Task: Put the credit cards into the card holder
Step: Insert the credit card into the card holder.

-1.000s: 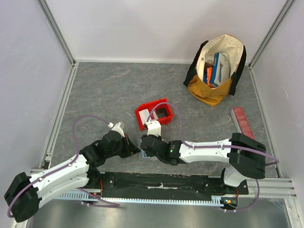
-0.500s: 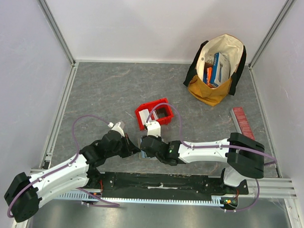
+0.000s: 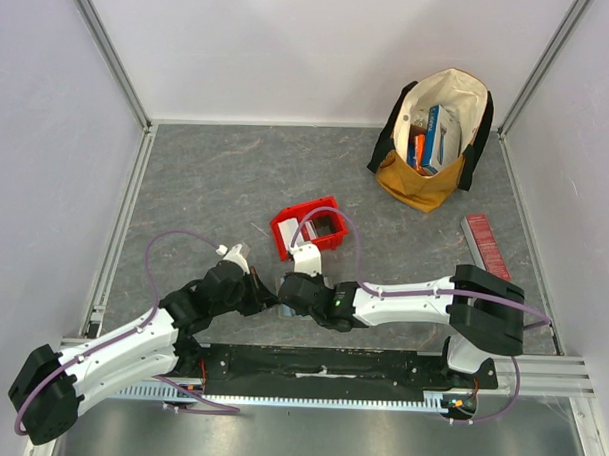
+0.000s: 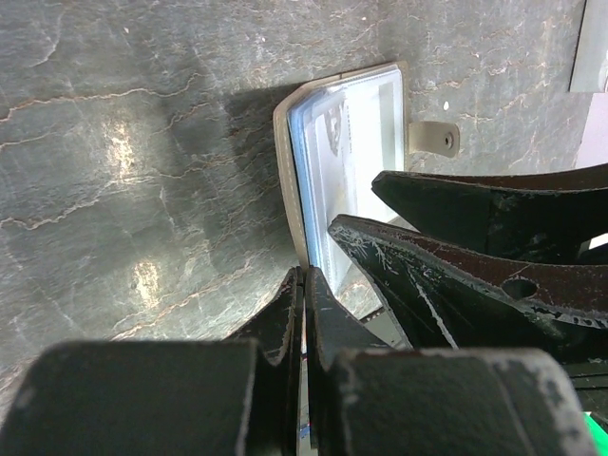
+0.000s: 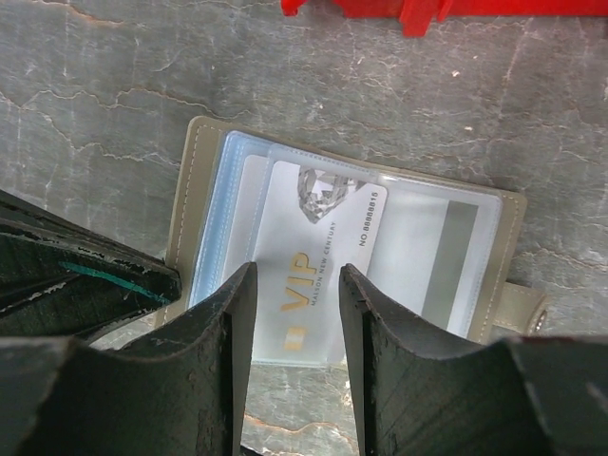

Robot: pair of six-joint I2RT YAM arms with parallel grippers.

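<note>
The grey-olive card holder (image 5: 193,180) lies open on the table. A white VIP card (image 5: 318,249) sits in its clear sleeve, with a pale blue card edge (image 5: 211,237) at the left. My right gripper (image 5: 294,285) is open and empty, its jaws just above the white card's near end. My left gripper (image 4: 304,277) is shut on the card holder's edge (image 4: 290,171); its fingers (image 5: 90,275) show at the holder's left side. In the top view both grippers (image 3: 267,295) (image 3: 286,290) meet over the holder, which is almost hidden.
A red plastic bin (image 3: 309,228) stands just behind the grippers, with pale flat pieces in its left part. A tan and cream bag (image 3: 433,137) with colourful boxes is at the back right. A long red ribbed box (image 3: 486,244) lies at the right.
My right arm has crept slightly left over the card holder. The left arm has stayed put, still clamped on the holder's edge.
</note>
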